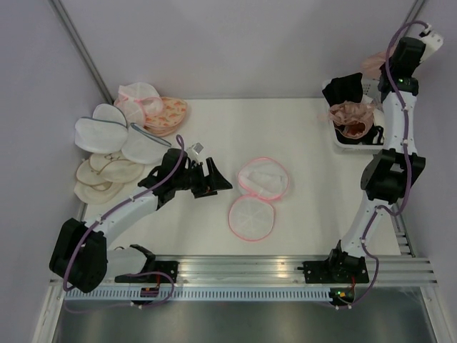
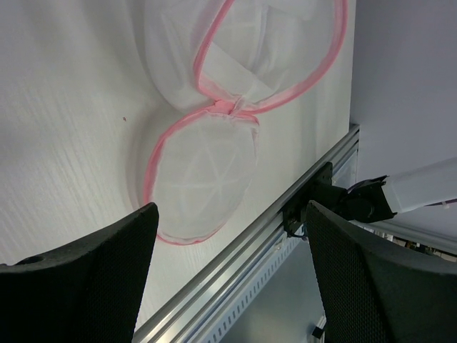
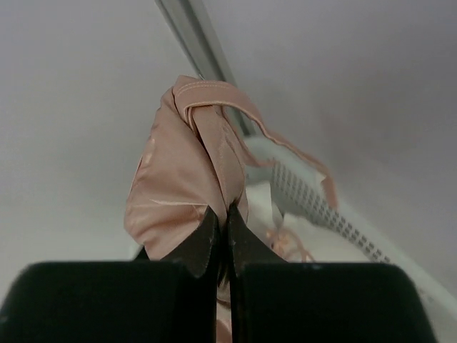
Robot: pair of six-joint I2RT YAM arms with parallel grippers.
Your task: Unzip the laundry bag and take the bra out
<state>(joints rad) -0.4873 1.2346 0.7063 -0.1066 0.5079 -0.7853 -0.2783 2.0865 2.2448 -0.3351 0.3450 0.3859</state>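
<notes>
The laundry bag lies unzipped in the middle of the table, its two white mesh halves with pink rims spread flat and empty. It also shows in the left wrist view. My left gripper is open and empty, just left of the bag; in its own view the bag's near half lies ahead of the open fingers. My right gripper is raised at the far right. In its wrist view the right gripper is shut on the pale peach-pink bra, which hangs above the white basket. The bra also shows in the top view.
The white basket at the back right holds a darker pink bra and a black garment. A pile of white mesh bags and an orange-patterned pouch lies at the back left. An aluminium rail runs along the near edge.
</notes>
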